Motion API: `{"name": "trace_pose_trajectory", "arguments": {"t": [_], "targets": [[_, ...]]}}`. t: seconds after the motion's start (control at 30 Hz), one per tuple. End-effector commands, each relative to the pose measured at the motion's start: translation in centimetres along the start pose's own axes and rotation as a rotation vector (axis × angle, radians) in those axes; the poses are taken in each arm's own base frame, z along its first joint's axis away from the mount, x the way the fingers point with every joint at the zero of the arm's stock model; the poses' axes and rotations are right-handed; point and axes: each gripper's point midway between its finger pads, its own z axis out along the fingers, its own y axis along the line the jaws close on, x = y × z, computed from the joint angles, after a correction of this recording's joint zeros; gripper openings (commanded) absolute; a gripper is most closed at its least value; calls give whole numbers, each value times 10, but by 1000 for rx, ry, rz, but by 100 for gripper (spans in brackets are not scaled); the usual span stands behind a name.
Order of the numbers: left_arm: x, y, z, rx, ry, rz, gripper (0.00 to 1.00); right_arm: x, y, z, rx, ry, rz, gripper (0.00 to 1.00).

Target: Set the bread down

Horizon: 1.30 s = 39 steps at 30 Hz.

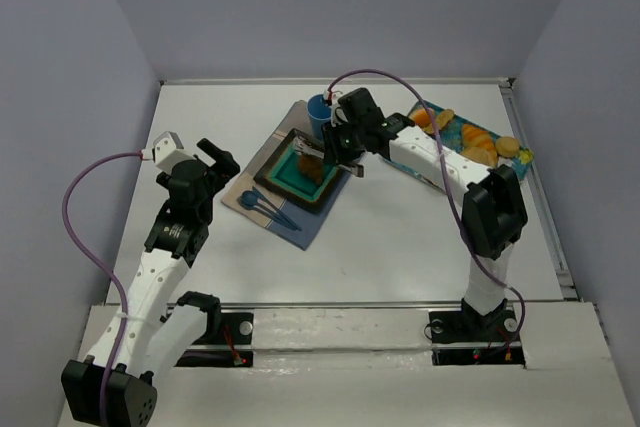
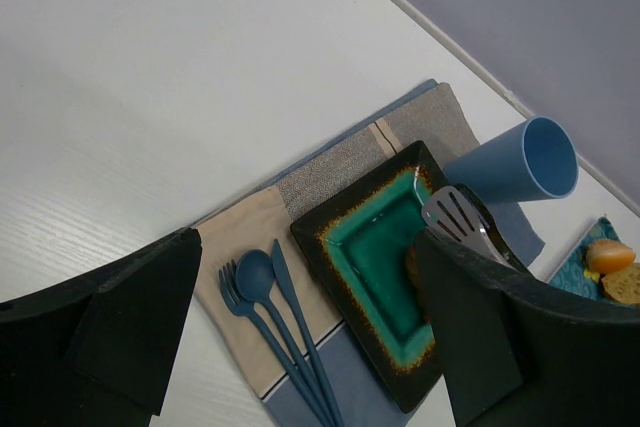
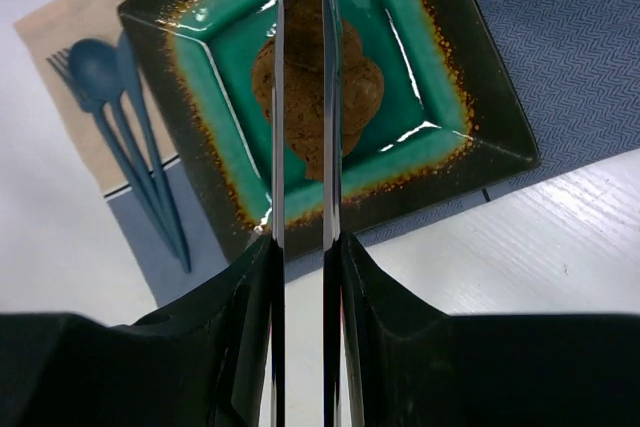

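The white tabletop [image 1: 400,247] lies under both sets of fingers. On it is a grey, tan and blue placemat [image 2: 330,172], directly below the right fingers [image 3: 300,77] and ahead of the left fingers [image 2: 305,277]. A blue tray [image 2: 575,272] of baked goods sits to the right of the right fingers, well apart from the left ones. A square plate [image 3: 480,137] with a dark rim and a green centre rests on the placemat, right beneath the right fingers. A blue cup [image 2: 520,167] stands just past them, and a blue cutlery set [image 3: 140,167] lies on the mat between the plate and the left fingers. The bread [image 3: 360,87] is over the plate's green centre, showing on both sides of the thin metal arms of the tongs held in the right fingers. Only a narrow gap separates the arms, and I cannot tell whether they grip the bread. The left fingers are spread wide and hold nothing.
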Motion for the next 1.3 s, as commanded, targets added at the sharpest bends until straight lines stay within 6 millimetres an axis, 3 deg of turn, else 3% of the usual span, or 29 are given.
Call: {"name": "trace_pose_trajectory", "arguments": {"t": [0.0, 0.17, 0.37, 0.5, 0.53, 0.63, 0.73, 0.77, 0.8, 0.87, 0.97, 1.0, 1.03, 1.13, 1.27], "targets": [[-10, -6, 0, 16, -36, -7, 99, -44, 8, -6, 27, -114, -44, 41], [-12, -6, -1, 17, -42, -9, 99, -48, 12, -10, 33, -124, -55, 57], [-12, -6, -2, 17, -39, -10, 99, -64, 15, -32, 49, -182, -58, 60], [-12, -5, -4, 20, -43, -14, 99, -75, 2, -58, 146, -255, -12, 58], [-12, -5, -4, 21, -44, -14, 99, -81, 3, -77, 158, -295, 2, 58], [-12, -6, -5, 27, -44, -16, 99, -60, -19, -94, 271, -323, 90, 56], [-11, -6, -6, 32, -41, -16, 99, -19, -40, -121, 372, -356, 213, 56], [-11, -7, -5, 34, -40, -18, 99, -15, -39, -141, 365, -406, 246, 56], [-11, -7, -5, 37, -40, -18, 99, 22, -47, -128, 378, -346, 284, 56], [-11, -9, -5, 42, -36, -18, 99, 49, -49, -128, 364, -324, 322, 56], [-11, -10, -5, 45, -35, -17, 99, 112, -53, -117, 346, -230, 375, 56], [-10, -10, -5, 47, -33, -18, 99, 110, -52, -118, 338, -236, 378, 57], [-10, -10, -5, 49, -32, -18, 99, 131, -57, -111, 355, -194, 383, 57], [-9, -10, -4, 46, -31, -17, 99, 162, -63, -96, 369, -124, 395, 58], [-8, -10, -3, 43, -28, -15, 99, 180, -62, -80, 371, -76, 381, 64]]}}
